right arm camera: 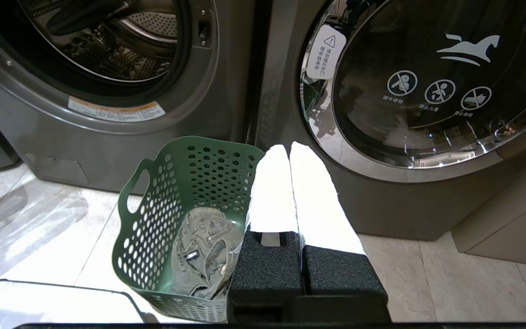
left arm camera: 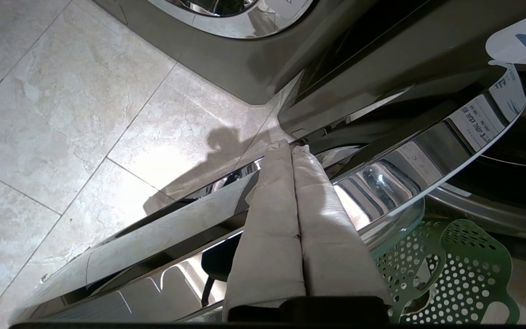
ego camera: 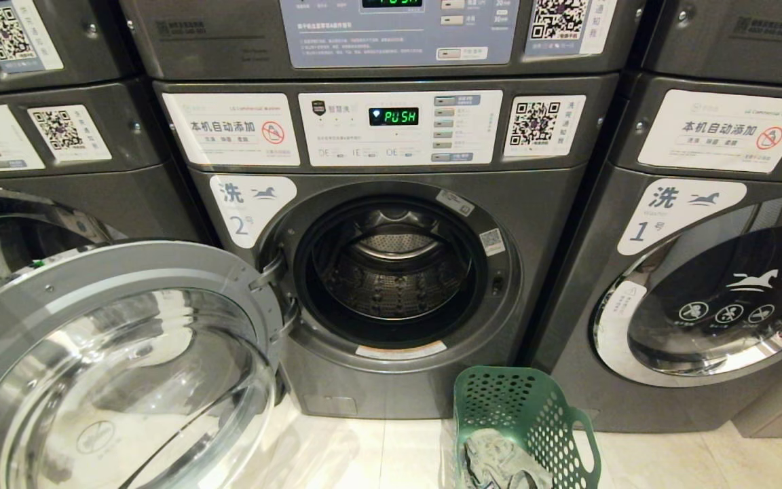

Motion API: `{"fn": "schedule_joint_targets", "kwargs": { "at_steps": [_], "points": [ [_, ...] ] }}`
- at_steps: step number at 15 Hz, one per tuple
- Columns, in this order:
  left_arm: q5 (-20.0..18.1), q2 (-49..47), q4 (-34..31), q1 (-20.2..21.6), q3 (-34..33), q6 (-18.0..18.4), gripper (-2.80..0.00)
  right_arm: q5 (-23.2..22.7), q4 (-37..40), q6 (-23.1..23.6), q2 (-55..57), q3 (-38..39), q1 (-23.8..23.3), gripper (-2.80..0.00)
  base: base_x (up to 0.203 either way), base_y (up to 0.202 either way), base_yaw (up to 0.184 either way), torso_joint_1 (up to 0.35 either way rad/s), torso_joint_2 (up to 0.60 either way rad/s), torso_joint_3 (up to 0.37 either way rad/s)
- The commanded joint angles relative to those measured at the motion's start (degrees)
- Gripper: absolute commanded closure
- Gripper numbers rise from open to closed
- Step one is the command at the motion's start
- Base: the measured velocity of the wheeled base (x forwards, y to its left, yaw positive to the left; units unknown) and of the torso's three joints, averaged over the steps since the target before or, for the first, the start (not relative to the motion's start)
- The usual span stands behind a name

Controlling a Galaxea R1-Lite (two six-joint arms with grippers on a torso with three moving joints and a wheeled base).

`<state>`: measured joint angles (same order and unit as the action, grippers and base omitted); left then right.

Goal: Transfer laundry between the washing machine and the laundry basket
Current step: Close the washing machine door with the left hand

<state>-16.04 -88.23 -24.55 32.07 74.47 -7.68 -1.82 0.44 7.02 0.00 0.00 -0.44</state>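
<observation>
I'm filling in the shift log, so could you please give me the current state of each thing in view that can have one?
Washer 2: door swung wide open, drum empty, display reads PUSH.
Washer 1: door shut.
Basket: upright on the floor, laundry lying inside.
Left gripper: shut, empty, at the open door's rim.
Right gripper: shut, empty, beside the basket.

Green laundry basket (right arm camera: 190, 183), round-holed walls; grey-green laundry (right arm camera: 203, 251) inside. Dark grey washing machine (ego camera: 391, 285), chrome-rimmed door (ego camera: 113, 367) (white label, blue 2). Pale beige floor tiles (left arm camera: 62, 114).
</observation>
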Motion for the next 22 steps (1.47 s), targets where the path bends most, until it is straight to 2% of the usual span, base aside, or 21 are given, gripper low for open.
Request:
{"fn": "schedule_joint_targets", "kwargs": {
  "at_steps": [1, 13, 19, 22],
  "points": [
    [-0.1, 1.2, -0.2, -0.8, -0.2, -0.1, 0.00, 0.0, 0.0, 0.0, 0.1, 0.0, 0.0, 0.00, 0.000, 0.000, 0.000, 0.000, 0.00, 0.000],
    [-0.1, 2.0, -0.1, -1.9, -2.5, -0.1, 0.00, 0.0, 0.0, 0.1, 0.1, 0.0, 0.0, 0.00, 0.000, 0.000, 0.000, 0.000, 0.00, 0.000],
    [-0.1, 1.8, 0.1, -1.9, -3.4, -0.1, 0.00, 0.0, 0.0, 0.1, 0.1, 0.0, 0.0, 0.00, -0.153, 0.000, 0.001, 0.003, 0.00, 0.004],
    [-0.1, 1.4, 0.1, -1.9, -3.4, -0.1, 0.00, 0.0, 0.0, 0.1, 0.1, 0.0, 0.0, 0.00, -0.025, 0.000, -0.001, -0.006, 0.00, 0.001]
  ]
}}
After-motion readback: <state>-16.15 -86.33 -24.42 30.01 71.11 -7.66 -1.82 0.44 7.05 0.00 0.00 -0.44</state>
